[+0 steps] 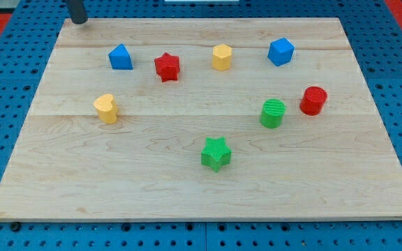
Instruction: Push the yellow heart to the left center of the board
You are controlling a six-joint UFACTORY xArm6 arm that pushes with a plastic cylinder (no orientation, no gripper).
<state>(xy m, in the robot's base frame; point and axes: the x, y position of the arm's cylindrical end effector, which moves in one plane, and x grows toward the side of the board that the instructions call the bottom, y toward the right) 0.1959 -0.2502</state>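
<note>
The yellow heart [106, 108] lies on the wooden board [152, 195], at the view's left, about mid-height. My tip [79, 21] is at the board's top left corner, well above the heart and up-left of the blue block [121, 57]. It touches no block.
A red star [167, 67], a yellow hexagon block [222, 57] and a blue cube-like block [281, 51] stand along the top. A green cylinder [272, 113] and a red cylinder [313, 100] are at the right. A green star [216, 153] is at bottom centre.
</note>
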